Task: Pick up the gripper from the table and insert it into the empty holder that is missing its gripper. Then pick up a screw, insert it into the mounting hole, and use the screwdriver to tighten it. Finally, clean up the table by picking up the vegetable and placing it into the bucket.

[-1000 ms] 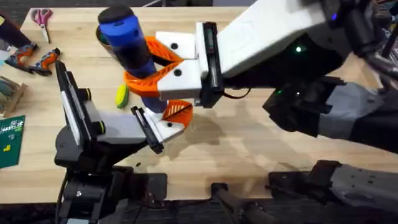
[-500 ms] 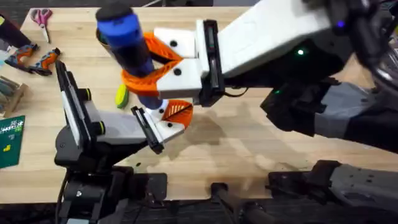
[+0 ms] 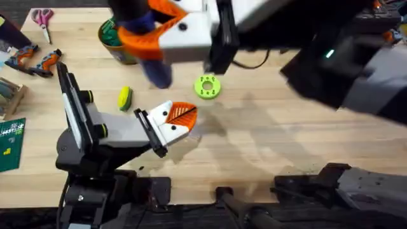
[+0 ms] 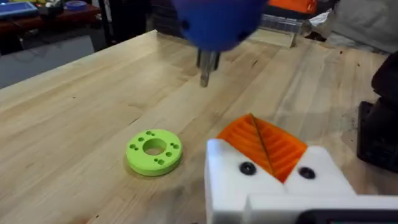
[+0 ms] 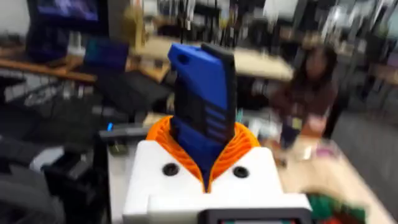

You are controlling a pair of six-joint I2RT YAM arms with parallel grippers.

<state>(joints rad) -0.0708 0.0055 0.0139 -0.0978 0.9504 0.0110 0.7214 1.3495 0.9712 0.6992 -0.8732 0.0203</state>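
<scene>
The right gripper, white with orange ribbed pads, is high above the far left part of the light wooden tabletop. Its fingers are clamped on the stubby bright-blue electric screwdriver. In the left wrist view the screwdriver's thin metal tip points down and hangs above the wood, not touching it.

The left gripper, also white with orange ribbed pads, sits low on the near left side. Its two orange pads are pressed together with nothing between them. The small orange wedge-shaped fingertip is one of these pads, seated on its white angular plastic holder. Two dark screw spots show on the white front.

A flat bright-green plastic ring with holes lies on the tabletop just beyond the left gripper.

The small oblong toy vegetable, yellow with a green side, lies on the tabletop to the left of the left gripper. The small round olive-green bucket stands farther back on the left, partly under the right gripper. Pink-handled scissors lie at the far left corner.
</scene>
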